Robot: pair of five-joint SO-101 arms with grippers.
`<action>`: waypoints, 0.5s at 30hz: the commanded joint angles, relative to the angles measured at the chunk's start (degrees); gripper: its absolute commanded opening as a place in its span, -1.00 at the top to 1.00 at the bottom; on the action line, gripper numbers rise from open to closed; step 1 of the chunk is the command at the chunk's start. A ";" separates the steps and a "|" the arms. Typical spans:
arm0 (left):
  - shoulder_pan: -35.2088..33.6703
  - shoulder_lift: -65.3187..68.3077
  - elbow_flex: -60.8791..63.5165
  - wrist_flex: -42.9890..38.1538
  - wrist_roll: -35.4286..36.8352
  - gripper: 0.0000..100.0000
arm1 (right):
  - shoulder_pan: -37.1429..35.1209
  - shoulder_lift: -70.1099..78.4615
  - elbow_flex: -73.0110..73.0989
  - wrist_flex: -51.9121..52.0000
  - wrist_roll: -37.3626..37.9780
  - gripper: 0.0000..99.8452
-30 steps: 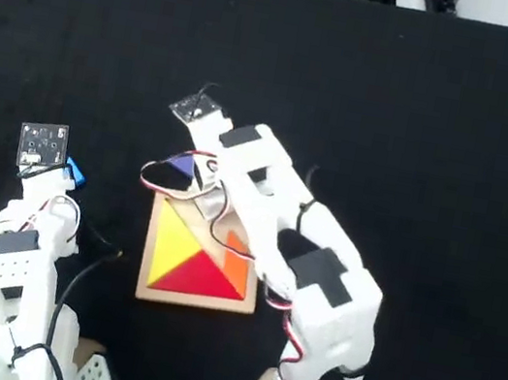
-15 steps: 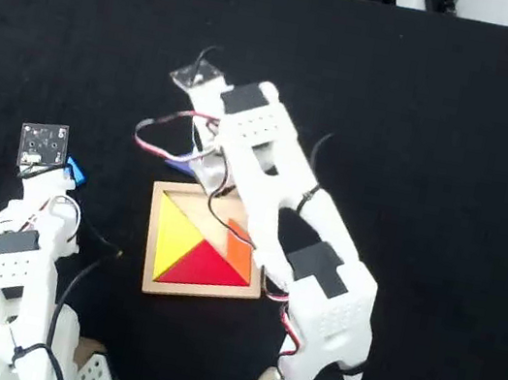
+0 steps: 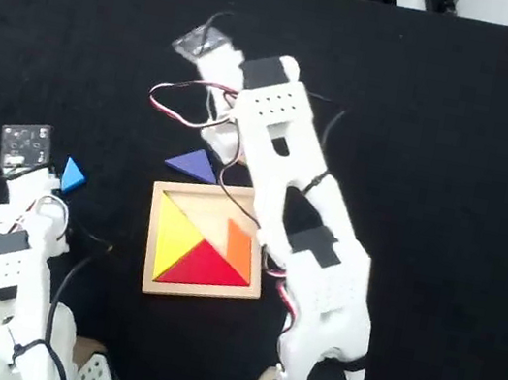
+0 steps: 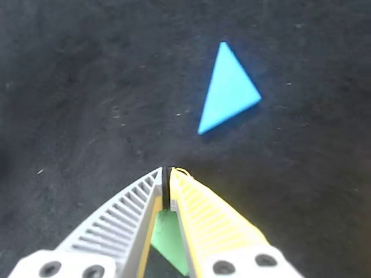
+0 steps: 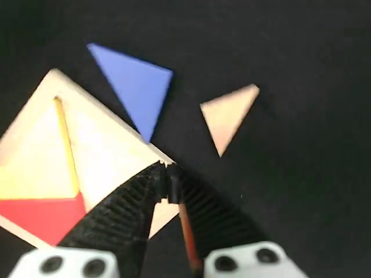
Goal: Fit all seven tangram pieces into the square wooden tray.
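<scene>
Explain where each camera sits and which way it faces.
High view: above the table, looking down on the tray, left arm and right arm.
Left wrist view: on the left arm, facing past the shut left tool at a light blue triangle.
Right wrist view: on the right arm, facing past the shut right tool at the tray, a dark blue triangle, a pale triangle.
High and right wrist views share the tray.
</scene>
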 commanded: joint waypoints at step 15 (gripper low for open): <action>-3.03 -0.70 -3.03 0.26 0.18 0.94 | -7.65 6.90 -3.03 -2.73 18.90 0.32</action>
